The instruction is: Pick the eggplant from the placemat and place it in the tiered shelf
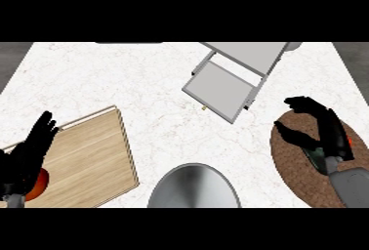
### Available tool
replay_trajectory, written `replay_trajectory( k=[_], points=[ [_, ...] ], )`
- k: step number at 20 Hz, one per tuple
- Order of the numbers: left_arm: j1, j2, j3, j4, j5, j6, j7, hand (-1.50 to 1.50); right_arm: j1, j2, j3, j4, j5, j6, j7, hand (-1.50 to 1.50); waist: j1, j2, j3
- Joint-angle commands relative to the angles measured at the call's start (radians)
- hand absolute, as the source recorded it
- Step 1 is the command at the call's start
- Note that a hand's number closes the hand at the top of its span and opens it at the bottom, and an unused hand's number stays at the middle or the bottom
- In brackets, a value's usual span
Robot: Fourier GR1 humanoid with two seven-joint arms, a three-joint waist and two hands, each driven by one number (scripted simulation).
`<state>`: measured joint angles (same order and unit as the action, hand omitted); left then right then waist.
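Note:
My right hand (328,132) hovers over the brown round placemat (296,168) at the right. Its fingers (306,103) and thumb (292,133) are bent in a wide C with only bare mat showing between them. A dark, greenish sliver that may be the eggplant (314,157) peeks out beside the wrist; the rest is hidden under the hand and forearm. The grey tiered shelf (220,90) stands at the back centre-right, its lower tier jutting towards me, apart from the hand. My left hand (29,151) rests open at the left edge, fingers up.
A wooden cutting board (90,156) lies at the left, with a red-orange round object (41,180) partly hidden behind my left hand. A grey metal bowl (193,188) sits at the front centre. White marble counter (108,78) stretches between these things.

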<state>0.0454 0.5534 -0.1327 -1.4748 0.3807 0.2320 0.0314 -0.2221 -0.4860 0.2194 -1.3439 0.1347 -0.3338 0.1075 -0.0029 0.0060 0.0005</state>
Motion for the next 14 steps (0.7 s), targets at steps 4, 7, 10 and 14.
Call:
replay_trajectory(
  k=[4,7,10,14],
  points=[
    [-0.011,0.006,0.026,0.026,-0.004,-0.065,0.018,0.00,0.081,0.011,0.136,-0.208,0.249,-0.090,0.335,-1.50,-0.005,-0.011,-0.002],
    [0.004,-0.030,0.008,0.071,-0.023,-0.055,-0.036,0.00,0.011,-0.102,0.162,-0.181,0.372,0.002,0.496,-1.50,-0.001,-0.011,-0.006],
    [-0.036,-0.008,0.029,0.085,-0.013,-0.078,-0.007,0.00,-0.023,-0.169,0.183,-0.228,0.409,0.149,0.644,-1.50,-0.005,-0.010,-0.005],
    [0.003,-0.013,0.015,0.061,-0.029,-0.081,-0.020,0.00,-0.109,-0.217,0.229,-0.265,0.350,0.430,0.808,-1.50,0.015,-0.009,-0.004]
  ],
)
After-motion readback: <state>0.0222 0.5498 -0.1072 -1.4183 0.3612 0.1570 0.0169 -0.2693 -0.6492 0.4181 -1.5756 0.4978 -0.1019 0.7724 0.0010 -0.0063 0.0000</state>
